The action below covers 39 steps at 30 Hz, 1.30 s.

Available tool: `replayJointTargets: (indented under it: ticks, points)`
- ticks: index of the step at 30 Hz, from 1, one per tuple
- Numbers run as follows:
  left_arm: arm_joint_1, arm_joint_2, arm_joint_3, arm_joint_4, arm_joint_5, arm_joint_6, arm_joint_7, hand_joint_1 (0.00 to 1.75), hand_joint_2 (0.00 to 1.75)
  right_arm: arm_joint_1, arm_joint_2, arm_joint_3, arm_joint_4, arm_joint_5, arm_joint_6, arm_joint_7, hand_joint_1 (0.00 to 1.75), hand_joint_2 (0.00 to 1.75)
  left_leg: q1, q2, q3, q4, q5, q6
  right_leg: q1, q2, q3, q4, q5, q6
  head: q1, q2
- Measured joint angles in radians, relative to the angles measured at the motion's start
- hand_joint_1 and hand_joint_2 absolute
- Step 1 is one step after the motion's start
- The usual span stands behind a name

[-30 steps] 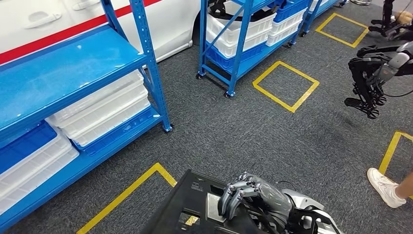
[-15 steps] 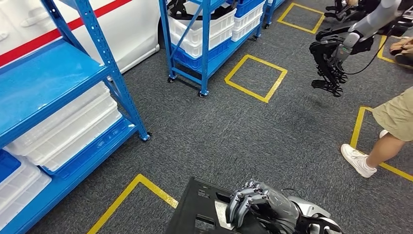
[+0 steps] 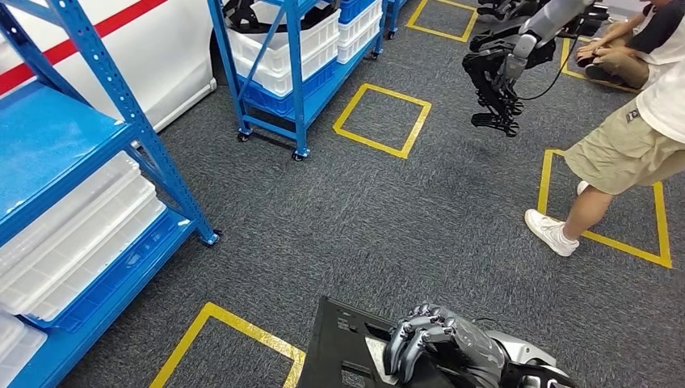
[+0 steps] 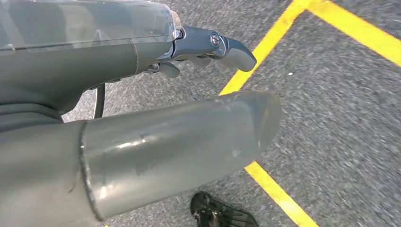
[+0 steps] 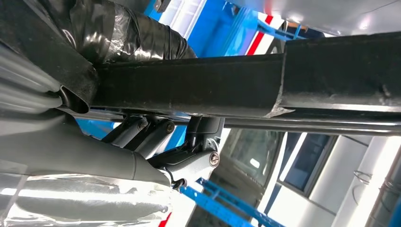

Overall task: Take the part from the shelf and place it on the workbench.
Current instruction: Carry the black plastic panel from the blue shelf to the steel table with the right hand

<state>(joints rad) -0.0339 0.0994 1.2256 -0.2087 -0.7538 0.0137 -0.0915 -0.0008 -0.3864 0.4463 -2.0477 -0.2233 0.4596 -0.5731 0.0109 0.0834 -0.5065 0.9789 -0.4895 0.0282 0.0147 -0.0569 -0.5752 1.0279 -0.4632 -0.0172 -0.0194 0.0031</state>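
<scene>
The black part [image 3: 343, 356] is cut off by the head view's edge at 6 o'clock, and its near portion is hidden under the right hand [image 3: 440, 343]. The person [image 3: 622, 137] at 2 o'clock is cropped above the waist. Nothing is held by the left hand [image 4: 142, 94].

grey carpet [image 3: 388, 226], yellow floor squares [image 3: 381, 119], blue shelving [image 3: 77, 153]
</scene>
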Motion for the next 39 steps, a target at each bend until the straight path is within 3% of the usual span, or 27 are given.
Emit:
replayJointTargets:
  ticks: [1, 2, 4, 6, 8, 10, 11, 13, 15, 17, 19, 21, 23, 25, 26, 27, 28, 30, 32, 34, 36, 39]
  points:
    - [0.0, -0.001, 0.001, 0.0, 0.0, 0.0, -0.001, 0.0, 0.0, 0.0, 0.0, -0.002, -0.002, 0.001, 0.002, 0.0, 1.69, 1.75, -0.001, 0.01, 0.003, -0.002, -0.002, -0.004, 0.007, -0.012, 0.014, -0.031, 0.006, -0.007, 0.0, 0.0]
    - [0.0, -0.001, 0.002, 0.0, 0.0, -0.001, -0.001, 0.0, 0.0, 0.0, 0.0, -0.004, -0.002, 0.003, 0.004, 0.001, 1.69, 1.75, -0.001, 0.02, 0.006, -0.004, -0.004, -0.009, 0.011, -0.009, 0.016, -0.039, 0.004, -0.011, 0.0, 0.0]
    - [-0.003, -0.003, 0.003, 0.0, 0.0, -0.003, -0.002, 0.0, 0.0, 0.002, 0.0, -0.006, -0.004, 0.004, 0.006, 0.003, 1.69, 1.75, -0.001, 0.03, 0.013, -0.006, -0.009, -0.019, 0.009, 0.015, 0.019, -0.052, 0.013, -0.017, 0.0, 0.0]
    - [-0.006, -0.004, 0.003, 0.0, 0.0, -0.006, -0.003, 0.0, 0.0, 0.0, 0.0, -0.007, -0.006, 0.005, 0.007, 0.006, 1.69, 1.75, 0.001, -0.012, -0.005, 0.043, -0.046, -0.025, 0.001, 0.035, 0.028, -0.069, 0.024, -0.025, 0.0, 0.0]
    - [-0.003, -0.003, 0.003, 0.0, 0.0, -0.007, -0.004, 0.0, 0.0, -0.003, 0.0, -0.008, -0.007, 0.005, 0.009, 0.008, 1.69, 1.75, 0.003, -0.064, -0.067, 0.173, -0.113, -0.028, -0.004, 0.057, 0.028, -0.071, 0.027, -0.031, -0.001, 0.0]
    - [0.002, -0.004, 0.003, 0.0, 0.0, -0.007, -0.004, 0.0, 0.0, -0.002, 0.001, -0.008, -0.006, 0.005, 0.01, 0.012, 1.69, 1.75, 0.003, -0.077, -0.128, 0.286, -0.147, -0.032, -0.004, 0.082, 0.025, -0.064, 0.025, -0.032, -0.001, 0.0]
    - [0.003, -0.004, 0.004, 0.0, 0.0, -0.007, -0.004, 0.0, 0.0, -0.001, 0.001, -0.008, -0.006, 0.005, 0.01, 0.014, 1.69, 1.75, 0.004, -0.079, -0.137, 0.294, -0.135, -0.034, -0.005, 0.095, 0.025, -0.06, 0.022, -0.03, -0.001, 0.0]
    - [0.002, -0.006, 0.004, 0.0, 0.0, -0.009, -0.004, 0.0, 0.0, -0.001, 0.001, -0.008, -0.006, 0.004, 0.011, 0.019, 1.69, 1.75, 0.008, -0.09, -0.099, 0.193, -0.059, -0.038, -0.01, 0.121, 0.027, -0.051, 0.016, -0.022, -0.001, 0.0]
    - [0.001, -0.01, 0.005, 0.0, 0.0, -0.011, -0.004, 0.0, 0.0, -0.005, 0.002, -0.008, -0.006, 0.0, 0.015, 0.029, 1.69, 1.75, 0.017, -0.138, -0.044, 0.062, 0.001, -0.041, -0.012, 0.144, 0.027, -0.041, 0.008, -0.01, 0.0, 0.0]
    - [0.001, -0.016, 0.007, 0.0, 0.0, -0.014, -0.005, 0.0, 0.0, -0.012, 0.002, -0.008, -0.006, -0.008, 0.019, 0.038, 1.69, 1.75, 0.018, -0.166, -0.024, 0.014, 0.01, -0.033, -0.014, 0.166, 0.021, -0.038, 0.008, 0.002, 0.0, 0.0]
    - [-0.003, -0.02, 0.011, 0.0, 0.0, -0.017, -0.005, 0.0, 0.0, -0.016, 0.002, -0.008, -0.006, -0.014, 0.022, 0.045, 1.69, 1.75, 0.014, -0.144, -0.021, 0.009, 0.012, -0.017, -0.018, 0.18, 0.013, -0.037, 0.011, 0.014, 0.0, 0.0]
    - [-0.007, -0.022, 0.015, 0.0, 0.0, -0.021, -0.005, 0.0, 0.0, -0.024, 0.002, -0.008, -0.005, -0.017, 0.024, 0.05, 1.69, 1.75, 0.013, -0.119, -0.02, 0.006, 0.017, -0.003, -0.018, 0.134, -0.008, 0.006, -0.013, 0.022, 0.0, 0.0]
    - [-0.007, -0.024, 0.018, 0.0, -0.001, -0.025, -0.002, 0.0, 0.0, -0.037, 0.003, -0.008, -0.003, -0.018, 0.027, 0.053, 1.69, 1.75, 0.009, -0.094, -0.02, 0.005, 0.017, 0.004, -0.018, 0.074, -0.064, 0.121, -0.074, 0.029, 0.0, 0.0]
    - [-0.005, -0.025, 0.019, 0.0, -0.008, -0.034, 0.022, 0.0, 0.0, -0.048, 0.006, -0.007, 0.004, -0.025, 0.034, 0.056, 1.69, 1.75, 0.004, -0.068, -0.02, 0.005, 0.014, 0.007, -0.021, 0.063, -0.125, 0.238, -0.118, 0.032, 0.0, 0.0]
    - [-0.006, -0.025, 0.019, 0.0, -0.014, -0.038, 0.044, 0.0, 0.0, -0.053, 0.007, -0.007, 0.007, -0.03, 0.039, 0.058, 1.69, 1.75, 0.002, -0.055, -0.02, 0.005, 0.012, 0.007, -0.021, 0.062, -0.136, 0.257, -0.115, 0.03, 0.0, 0.0]
    - [-0.007, -0.026, 0.019, 0.0, -0.023, -0.041, 0.07, 0.0, 0.0, -0.058, 0.008, -0.007, 0.011, -0.036, 0.043, 0.06, 1.69, 1.75, 0.001, -0.043, -0.017, 0.005, 0.011, 0.008, -0.019, 0.06, -0.125, 0.235, -0.094, 0.026, 0.0, 0.0]
    - [-0.008, -0.027, 0.018, 0.0, -0.034, -0.041, 0.094, 0.0, 0.0, -0.064, 0.01, -0.007, 0.014, -0.041, 0.046, 0.062, 1.69, 1.75, -0.001, -0.032, -0.013, 0.003, 0.009, 0.007, -0.015, 0.054, -0.095, 0.177, -0.06, 0.019, 0.0, 0.0]
    - [-0.009, -0.033, 0.014, 0.0, -0.054, -0.035, 0.126, 0.0, 0.0, -0.081, 0.011, -0.007, 0.018, -0.05, 0.047, 0.064, 1.69, 1.75, -0.003, -0.012, -0.003, -0.002, 0.006, 0.004, 0.003, 0.012, -0.017, 0.029, -0.003, -0.002, 0.0, 0.0]
    - [-0.009, -0.039, 0.009, 0.0, -0.065, -0.031, 0.14, 0.0, 0.0, -0.094, 0.011, -0.007, 0.021, -0.054, 0.049, 0.064, 1.69, 1.75, -0.004, 0.006, 0.004, -0.007, 0.002, -0.002, 0.019, -0.016, 0.018, -0.044, 0.012, -0.019, 0.0, 0.0]
    - [-0.01, -0.043, 0.003, 0.0, -0.069, -0.029, 0.145, 0.0, 0.0, -0.098, 0.011, -0.007, 0.024, -0.055, 0.052, 0.064, 1.69, 1.75, -0.005, 0.024, 0.009, -0.011, -0.001, -0.01, 0.021, 0.001, 0.021, -0.056, 0.014, -0.026, 0.0, 0.0]
    - [-0.012, -0.045, -0.002, 0.0, -0.073, -0.028, 0.147, 0.0, 0.0, -0.101, 0.013, -0.007, 0.025, -0.056, 0.054, 0.064, 1.69, 1.75, -0.004, 0.001, 0.003, 0.015, -0.022, -0.017, 0.014, 0.023, 0.03, -0.072, 0.024, -0.031, -0.001, 0.0]
    - [-0.008, -0.043, -0.004, 0.0, -0.074, -0.025, 0.148, 0.0, 0.0, -0.107, 0.017, -0.007, 0.029, -0.057, 0.055, 0.064, 1.69, 1.75, -0.001, -0.068, -0.084, 0.198, -0.112, -0.024, 0.007, 0.054, 0.032, -0.075, 0.028, -0.039, -0.001, 0.0]
